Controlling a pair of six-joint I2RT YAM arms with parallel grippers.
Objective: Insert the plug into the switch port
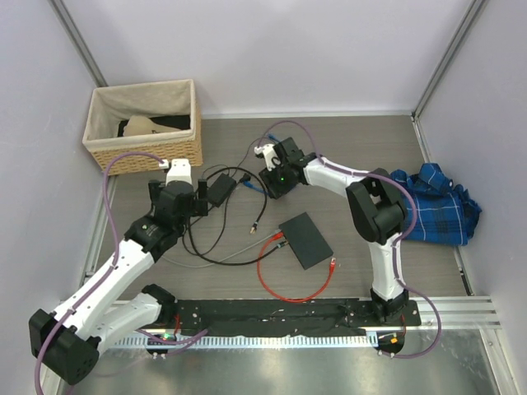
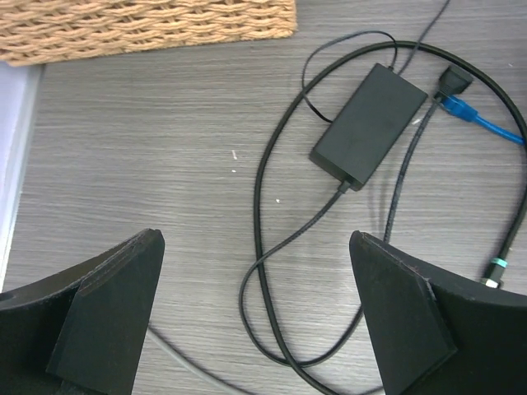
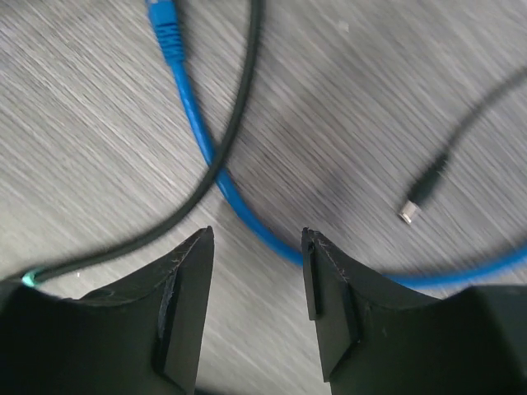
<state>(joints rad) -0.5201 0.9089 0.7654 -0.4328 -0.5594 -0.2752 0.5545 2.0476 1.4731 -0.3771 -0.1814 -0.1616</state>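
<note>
- Grey wood-grain surface (image 1: pixel 346 148) is carrying the switch (image 1: pixel 305 239), which is lying flat near the middle, slightly right, with a red cable (image 1: pixel 260 271) looping along its near side.
- The right jaws are hanging partly open, low over the blue cable (image 3: pixel 188 95), straddling it without clamping it. The blue plug (image 3: pixel 165 18) is lying just beyond them, left of and farther back than the switch, apart from it.
- The left jaws are standing wide open and empty, near the black power brick (image 2: pixel 370 123).
</note>
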